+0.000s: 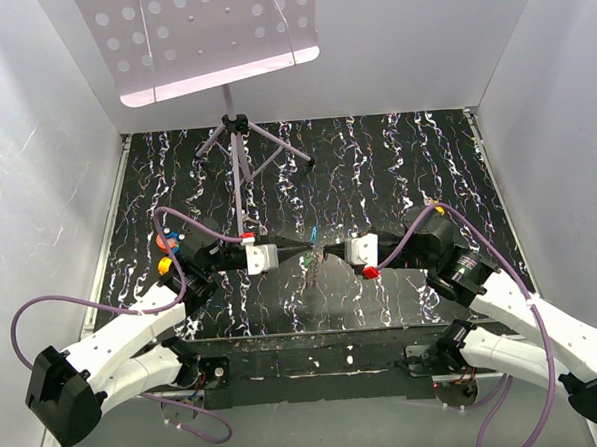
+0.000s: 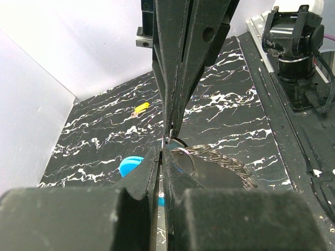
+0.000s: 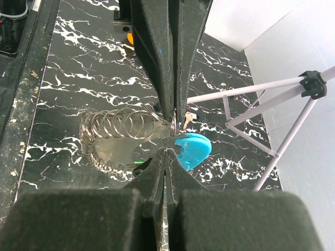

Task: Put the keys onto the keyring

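Both claws are brought tip to tip over the middle of the mat (image 1: 395, 158), on a line running left to right. The left claw (image 1: 302, 249) is seen nearly closed, and the right claw (image 1: 330, 252) fully closed. The keyring (image 3: 115, 125) is held off the mat in the narrow gap between them. Each claw appears to be pinched on the keyring at its split ring, though the exact bite is hidden by the fingers.

From that ring the coiled loop is trailed towards the near edge, and the blue tag (image 3: 192, 149) is hung on the far side. One small key (image 3: 187, 120) is made out just beside the left claw's tips, on the far side of the ring. Whether it is already threaded cannot be told, and its long axis is too small to be read.

The coming move is judged to turn on this meeting point. The ring lies straight ahead of both claws and equally near to each. Any threading must therefore be done along the line between the tips, with one claw kept as the anchor.
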Controlling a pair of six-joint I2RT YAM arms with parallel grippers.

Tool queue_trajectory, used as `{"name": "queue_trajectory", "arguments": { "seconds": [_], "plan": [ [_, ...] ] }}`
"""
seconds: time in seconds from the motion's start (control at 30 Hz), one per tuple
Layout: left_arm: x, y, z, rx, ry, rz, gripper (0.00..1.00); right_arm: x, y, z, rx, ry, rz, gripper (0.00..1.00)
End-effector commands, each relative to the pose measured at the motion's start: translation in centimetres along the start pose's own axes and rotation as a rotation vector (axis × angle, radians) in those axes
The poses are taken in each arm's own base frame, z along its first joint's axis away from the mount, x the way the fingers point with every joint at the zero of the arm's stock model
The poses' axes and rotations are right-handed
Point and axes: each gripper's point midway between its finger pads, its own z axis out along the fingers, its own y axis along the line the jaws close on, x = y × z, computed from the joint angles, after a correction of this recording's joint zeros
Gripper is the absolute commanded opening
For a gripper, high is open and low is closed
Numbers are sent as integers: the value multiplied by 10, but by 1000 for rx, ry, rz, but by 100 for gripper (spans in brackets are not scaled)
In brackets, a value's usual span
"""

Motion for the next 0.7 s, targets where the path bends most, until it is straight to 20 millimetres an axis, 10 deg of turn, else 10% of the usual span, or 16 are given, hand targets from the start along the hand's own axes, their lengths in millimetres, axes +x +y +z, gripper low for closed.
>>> {"name": "queue_trajectory", "arguments": {
  "seconds": [0.0, 0.67],
  "plan": [
    [-20, 2, -1, 0, -56, 53, 0, -20, -15, 0, 46, -46, -7, 1],
    [-19, -1, 0, 17, -57, 50, 0, -27, -17, -1, 59, -77, 9, 1]
  ]
}}
